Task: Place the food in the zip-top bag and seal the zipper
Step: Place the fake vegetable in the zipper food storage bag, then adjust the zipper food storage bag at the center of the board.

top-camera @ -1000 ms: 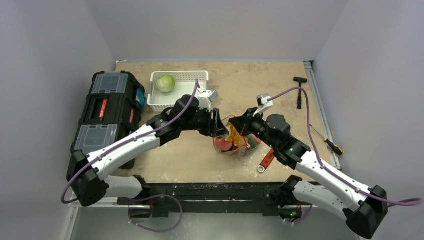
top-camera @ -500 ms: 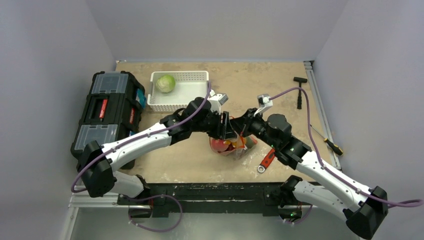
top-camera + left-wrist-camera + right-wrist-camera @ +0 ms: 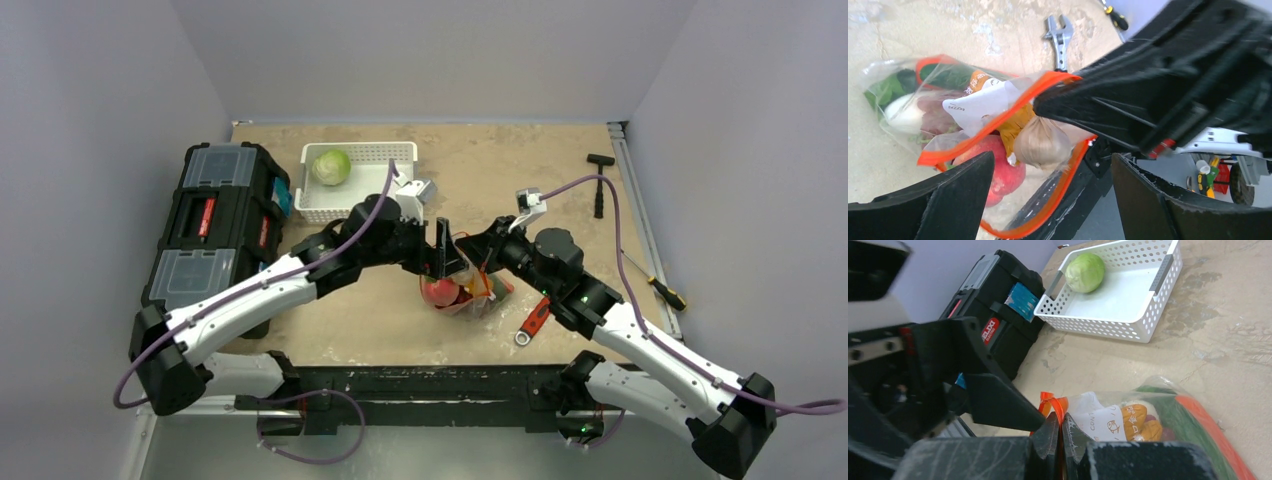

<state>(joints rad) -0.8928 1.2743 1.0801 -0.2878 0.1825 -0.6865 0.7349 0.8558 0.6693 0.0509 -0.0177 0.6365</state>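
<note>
Centre of the table: the right gripper (image 3: 1060, 432) is clamped on one end of the zipper (image 3: 938, 156), holding up the mouth of the zip-top bag (image 3: 462, 295), which sags onto the tabletop beneath both wrists. The left gripper (image 3: 1050, 170) hangs just in front of that mouth, its jaws spread wide and touching nothing.

In the left wrist view the orange strip runs diagonally from lower left to upper right. Its upper-right end is pinned under the right arm's black fingers, and its lower-left end is free. A pink peach (image 3: 998, 165) and a pale bulb (image 3: 1040, 142) crowd the gaping opening.

The left arm is the nearer to the unheld stretch. Sealing looks to depend on its jaws closing across the strip beside the pinned end, then travelling along that diagonal.

A green cabbage (image 3: 331, 166) sits in the white basket (image 3: 375, 205) at upper left, well apart from the bag.
</note>
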